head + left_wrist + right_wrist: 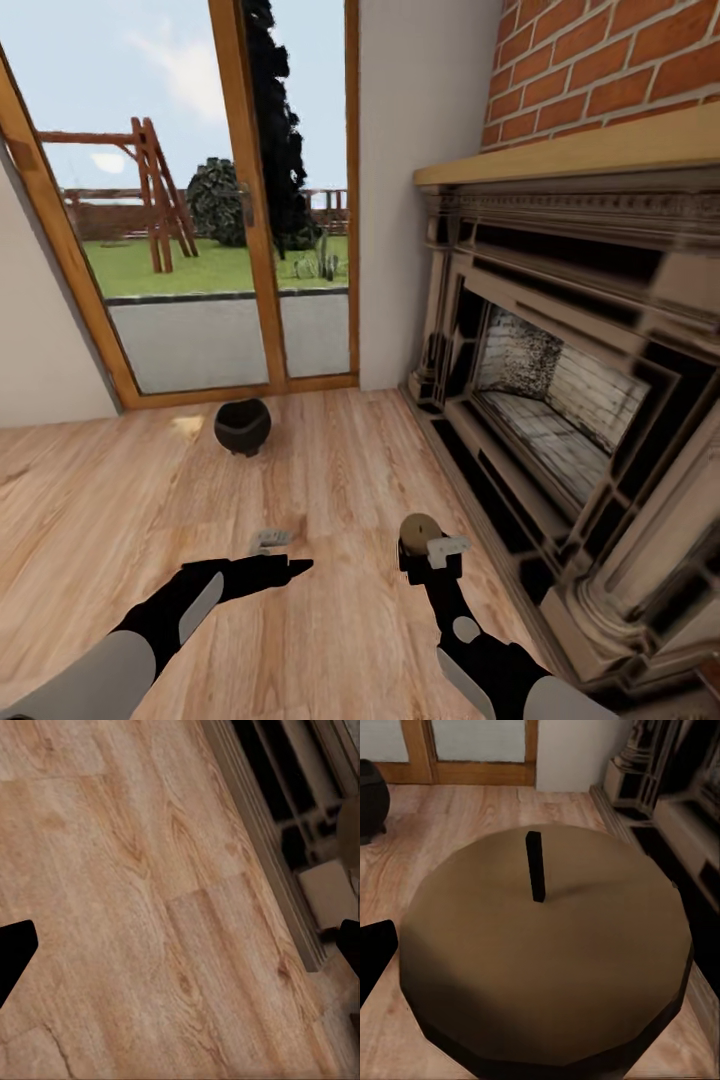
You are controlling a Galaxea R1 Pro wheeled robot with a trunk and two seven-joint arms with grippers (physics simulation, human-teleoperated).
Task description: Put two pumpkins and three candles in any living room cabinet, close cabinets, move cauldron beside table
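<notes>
item: your right gripper (432,558), fingers pinched on one candle (420,533), wick up, carried clear of the floor for stowing. left gripper (268,571): fingers spread, nothing held. cauldron (242,425): on the floor by the glass door (180,200). fireplace (580,400) alongside.
</notes>
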